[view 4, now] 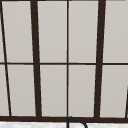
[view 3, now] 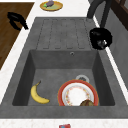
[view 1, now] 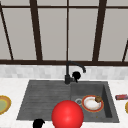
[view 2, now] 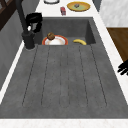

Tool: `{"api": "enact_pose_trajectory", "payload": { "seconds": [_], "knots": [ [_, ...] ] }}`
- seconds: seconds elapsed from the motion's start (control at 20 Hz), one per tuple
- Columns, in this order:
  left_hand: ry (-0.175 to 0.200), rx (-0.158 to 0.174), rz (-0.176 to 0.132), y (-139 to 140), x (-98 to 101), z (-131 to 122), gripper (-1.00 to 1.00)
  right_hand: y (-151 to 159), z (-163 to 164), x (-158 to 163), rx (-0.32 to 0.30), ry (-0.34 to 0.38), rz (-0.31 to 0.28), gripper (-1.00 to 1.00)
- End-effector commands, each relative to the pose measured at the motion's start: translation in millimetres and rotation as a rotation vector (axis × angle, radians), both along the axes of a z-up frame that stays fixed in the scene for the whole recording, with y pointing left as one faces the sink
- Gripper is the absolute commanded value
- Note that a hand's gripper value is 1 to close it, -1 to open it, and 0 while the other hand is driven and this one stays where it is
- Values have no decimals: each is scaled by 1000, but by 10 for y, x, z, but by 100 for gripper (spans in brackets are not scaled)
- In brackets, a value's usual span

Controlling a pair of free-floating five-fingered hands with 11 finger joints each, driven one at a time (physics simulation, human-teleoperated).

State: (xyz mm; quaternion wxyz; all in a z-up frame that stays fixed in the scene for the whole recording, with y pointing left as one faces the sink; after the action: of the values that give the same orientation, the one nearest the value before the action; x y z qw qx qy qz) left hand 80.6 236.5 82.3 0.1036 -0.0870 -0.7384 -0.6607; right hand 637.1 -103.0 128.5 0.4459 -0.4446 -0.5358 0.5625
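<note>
front view: my right hand (view 1: pixel 76 75) curls on the tap handle (view 1: pixel 74 79) beside the tap (view 1: pixel 68 72); left hand (view 1: pixel 38 123) idles low, fingers unclear. left side view: plate (view 2: pixel 55 40) and banana (view 2: pixel 79 41) sit in the basin. right side view: same hand clamped at the handle.

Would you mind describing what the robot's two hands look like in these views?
Both are plain black, human-like hands that float free, with no arm, sleeve, cable or marking. The right hand by the tap reads as a rounded dark shape; in the side views a small pale glint shows within it. The left hand at the sink's front edge is equally dark, its slim fingers showing from the right side.
</note>
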Motion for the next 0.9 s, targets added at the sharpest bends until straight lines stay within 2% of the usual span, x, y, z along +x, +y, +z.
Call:
{"api": "enact_pose_trajectory", "payload": {
  "seconds": [0.0,0.1,0.25,0.4,0.55,0.85],
  "knots": [
    [0,0,0,0,0,0,0,0,-217,23,0,56,-84,100],
    [0,0,0,0,0,0,0,-41,-256,46,28,30,-81,100],
    [0,0,0,0,0,0,0,-175,-282,85,103,4,-50,100],
    [0,0,0,0,0,0,0,-182,-249,71,150,14,-47,100],
    [0,0,0,0,0,0,0,-176,-237,58,157,9,-40,100],
    [0,0,0,0,0,0,0,-193,-271,51,138,-46,-5,100]
  ]
}}
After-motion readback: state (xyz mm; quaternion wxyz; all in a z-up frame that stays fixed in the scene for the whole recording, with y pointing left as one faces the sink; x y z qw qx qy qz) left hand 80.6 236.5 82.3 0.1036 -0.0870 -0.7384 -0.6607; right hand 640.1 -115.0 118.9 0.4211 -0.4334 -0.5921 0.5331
